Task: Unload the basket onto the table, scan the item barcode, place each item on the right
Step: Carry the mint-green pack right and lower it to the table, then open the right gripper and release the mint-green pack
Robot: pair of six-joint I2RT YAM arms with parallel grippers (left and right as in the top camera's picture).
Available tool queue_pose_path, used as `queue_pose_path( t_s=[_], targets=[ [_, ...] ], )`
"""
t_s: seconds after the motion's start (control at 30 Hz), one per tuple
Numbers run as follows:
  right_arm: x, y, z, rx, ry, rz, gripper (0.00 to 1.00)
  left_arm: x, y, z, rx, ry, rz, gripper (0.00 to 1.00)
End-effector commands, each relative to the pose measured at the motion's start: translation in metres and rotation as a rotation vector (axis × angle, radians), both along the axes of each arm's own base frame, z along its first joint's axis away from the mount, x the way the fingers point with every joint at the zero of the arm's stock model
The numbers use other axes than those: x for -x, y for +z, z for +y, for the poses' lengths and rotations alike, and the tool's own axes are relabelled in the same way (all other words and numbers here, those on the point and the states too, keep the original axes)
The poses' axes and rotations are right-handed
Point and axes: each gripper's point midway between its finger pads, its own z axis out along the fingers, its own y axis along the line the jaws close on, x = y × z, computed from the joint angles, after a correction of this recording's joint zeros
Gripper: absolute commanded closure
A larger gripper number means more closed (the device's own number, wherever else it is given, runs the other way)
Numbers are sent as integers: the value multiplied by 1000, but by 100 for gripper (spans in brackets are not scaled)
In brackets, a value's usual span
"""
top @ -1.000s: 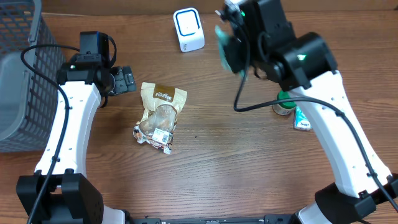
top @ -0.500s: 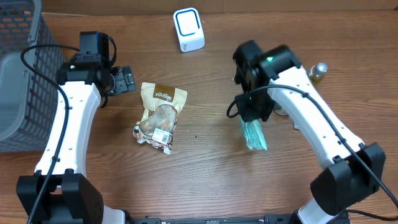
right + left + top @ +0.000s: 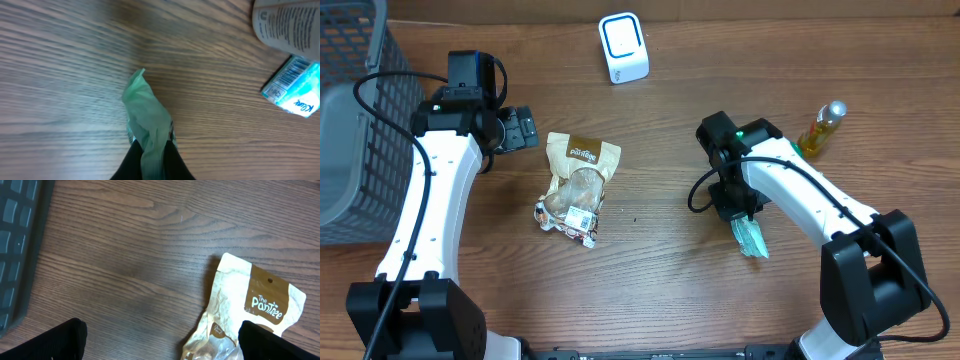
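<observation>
Green packet (image 3: pixel 147 115) pinched in the right claw (image 3: pixel 152 162) (left claw (image 3: pixel 167 342) spread wide), well apart from the mesh basket (image 3: pixel 365 45).

We can read "The Pantree" on the tan pouch (image 3: pixel 260 305). The blue packet (image 3: pixel 295 95) has a barcode and what looks like "Klee".

Wooden table (image 3: pixel 660 290), bearing a basket (image 3: pixel 350 50) far left, white scanner (image 3: pixel 623 48) far centre, snack pouch (image 3: pixel 575 185) left of centre, green packet (image 3: pixel 750 238) right, bottle (image 3: pixel 820 128) far right.
</observation>
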Motion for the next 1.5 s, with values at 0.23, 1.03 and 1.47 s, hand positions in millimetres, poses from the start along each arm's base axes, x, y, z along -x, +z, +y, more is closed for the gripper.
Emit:
queue_pose_path(
  t_s=[0.23, 1.03, 1.47],
  targets=[
    [-9, -3, -9, 37, -7, -55, 50, -1, -3, 1, -3, 14, 5, 0],
    [20, 8, 50, -271, -203, 105, 96, -1, -3, 1, -3, 14, 5, 0],
    [32, -31, 45, -271, -197, 104, 86, -2, -3, 1, -3, 14, 4, 0]
  ],
)
